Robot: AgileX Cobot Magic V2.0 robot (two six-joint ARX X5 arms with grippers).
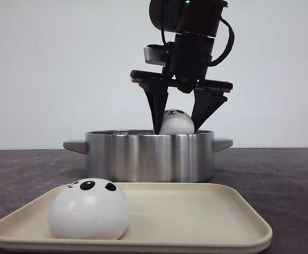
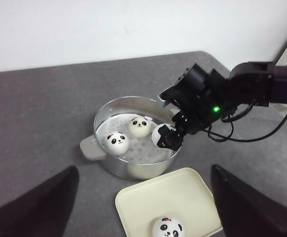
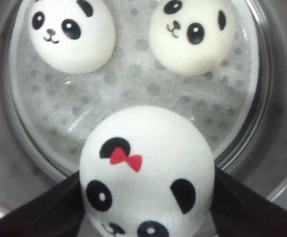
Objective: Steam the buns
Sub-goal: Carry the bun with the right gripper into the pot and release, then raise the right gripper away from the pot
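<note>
A smooth white dome-shaped panda bun with a red bow (image 3: 146, 173) is being gripped by the right end effector (image 1: 178, 119), black fingers (image 3: 242, 207) clamped on its two flanks, and held partly below the rim of the round brushed-steel steamer pot (image 1: 148, 156), close above the liner.

Two more white panda buns are sitting inside on the perforated steamer liner (image 3: 133, 94): one with a bow (image 2: 118, 142), one plain (image 2: 140, 126), close together but apart. The fourth panda bun (image 1: 88, 209) is waiting at the near-left of the cream plastic tray (image 1: 207, 211), just in front of the pot.

Left end effector (image 2: 143, 207) is being held high over the near side, fingers spread wide, nothing in it.

Handling, judged: the buns are likely light and soft, the skin smooth and probably a bit slippery. No obvious denting is showing at the pads, so a light squeeze is probably holding. Best hold is across the widest part of the dome, low on the flanks; higher up the curve and it would likely squirt out.

Free space for release is being left at the near side of the liner.

The desk (image 2: 40, 108) is dark grey, matte and lightly textured. Behind it, a plain white wall (image 1: 48, 63).
</note>
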